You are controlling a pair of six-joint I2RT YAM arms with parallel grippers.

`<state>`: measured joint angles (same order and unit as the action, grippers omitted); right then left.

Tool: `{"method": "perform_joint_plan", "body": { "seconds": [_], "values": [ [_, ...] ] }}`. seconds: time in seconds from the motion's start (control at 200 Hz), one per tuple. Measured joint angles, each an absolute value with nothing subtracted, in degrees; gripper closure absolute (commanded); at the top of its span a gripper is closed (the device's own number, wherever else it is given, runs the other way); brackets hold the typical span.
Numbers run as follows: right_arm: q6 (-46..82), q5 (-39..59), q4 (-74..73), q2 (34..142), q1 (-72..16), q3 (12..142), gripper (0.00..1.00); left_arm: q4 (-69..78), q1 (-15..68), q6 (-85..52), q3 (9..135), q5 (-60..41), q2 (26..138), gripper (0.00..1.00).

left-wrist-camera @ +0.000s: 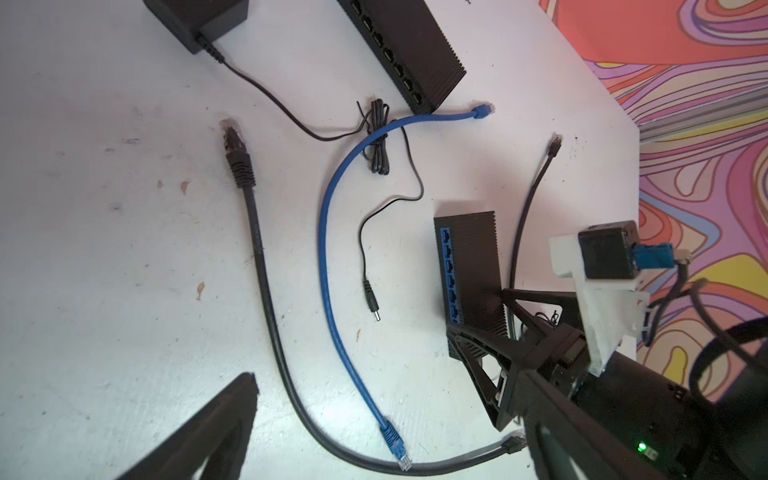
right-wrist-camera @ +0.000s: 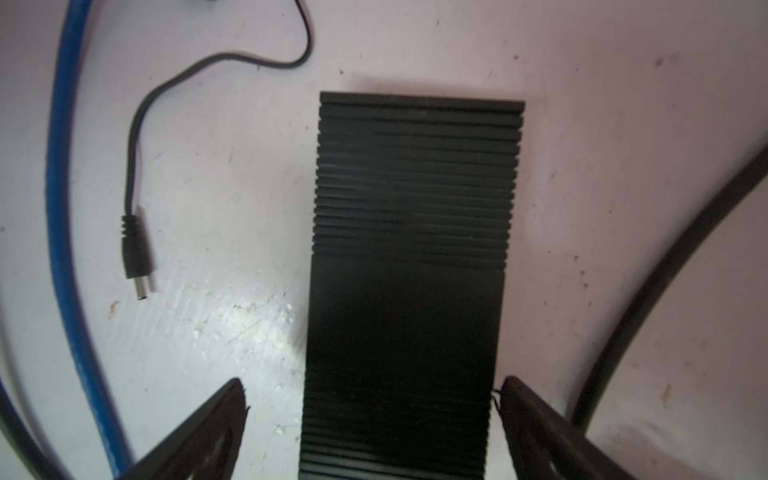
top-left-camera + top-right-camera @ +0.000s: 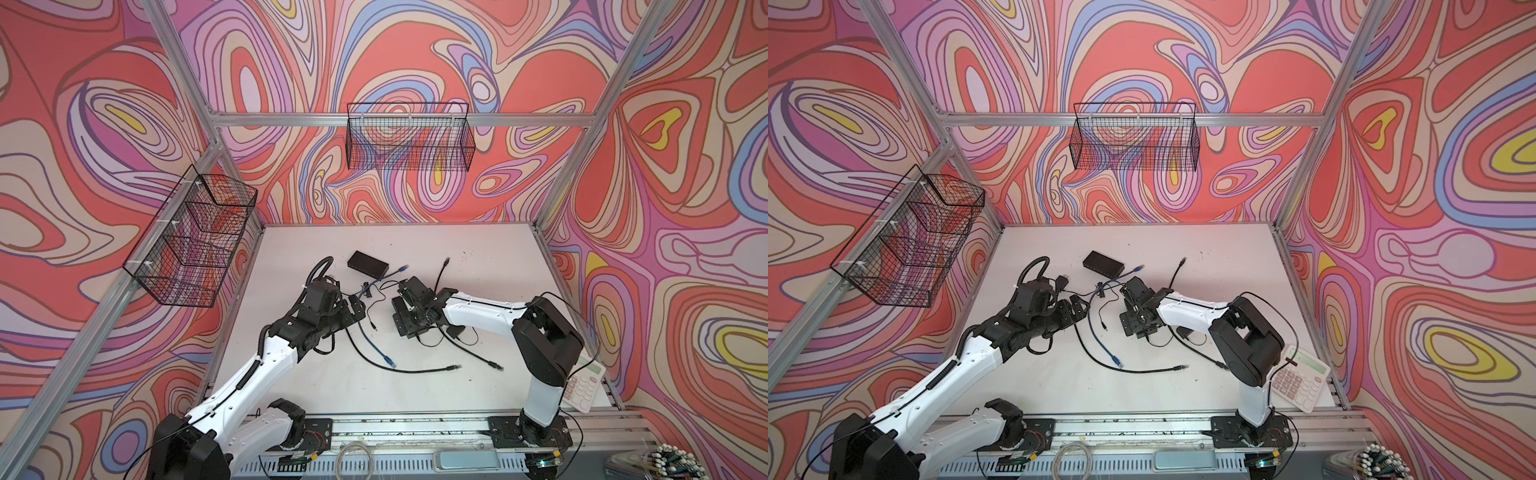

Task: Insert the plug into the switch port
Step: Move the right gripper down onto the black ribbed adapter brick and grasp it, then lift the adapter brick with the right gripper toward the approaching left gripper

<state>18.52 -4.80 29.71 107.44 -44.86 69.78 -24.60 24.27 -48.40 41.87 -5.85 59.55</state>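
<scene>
Switch: ribbed black switch [image 2: 411,249] lay flat on the white table [image 3: 490,249]. A row of blue ports [image 1: 448,266] ran along one long side, facing the loose cables.
Right pincer: right gripper [image 2: 372,384] stood over one end of the switch with its jaws spread wide. One finger [image 2: 523,399] was just beside the casing's edge and the other stood clear of it. It gripped nothing.
Barrel plug: small black barrel plug [image 1: 371,297] lay loose on the table near the ported side, apart from it. Its thin lead ran back to a power adapter [image 1: 195,18].
Blue cable: blue cable [image 1: 328,232] curved past the barrel plug. One blue plug [image 1: 606,111] lay just off the corner of a second switch [image 1: 411,50]. The other blue plug [image 1: 395,440] had its tip on a thick black cable [image 1: 259,249].
Black plugs: the thick cable's plug [image 1: 236,151] lay free on the table. A thinner black cable's plug [image 1: 555,145] lay beyond the ribbed switch.
Left pincer: left gripper [image 3: 356,306] hovered across the cables from the right one, open and empty. Both fingers showed in the left wrist view.
Edge of table: calculator [image 3: 1300,378] sat beside the right arm.
</scene>
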Motion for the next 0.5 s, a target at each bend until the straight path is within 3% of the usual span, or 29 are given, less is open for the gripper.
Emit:
{"method": "perform_joint_plan", "body": {
  "seconds": [0.33, 0.496],
  "values": [
    [18.7, -8.7, 35.3, 110.8, -45.1, 73.0, 0.02, -27.4, 23.9, -47.4, 41.4, -5.7, 59.4, 0.0],
    [17.9, -8.7, 35.8, 111.2, -45.1, 73.3, 0.13, -27.7, 23.9, -46.7, 41.4, -5.8, 59.4, 0.0]
  ]
}}
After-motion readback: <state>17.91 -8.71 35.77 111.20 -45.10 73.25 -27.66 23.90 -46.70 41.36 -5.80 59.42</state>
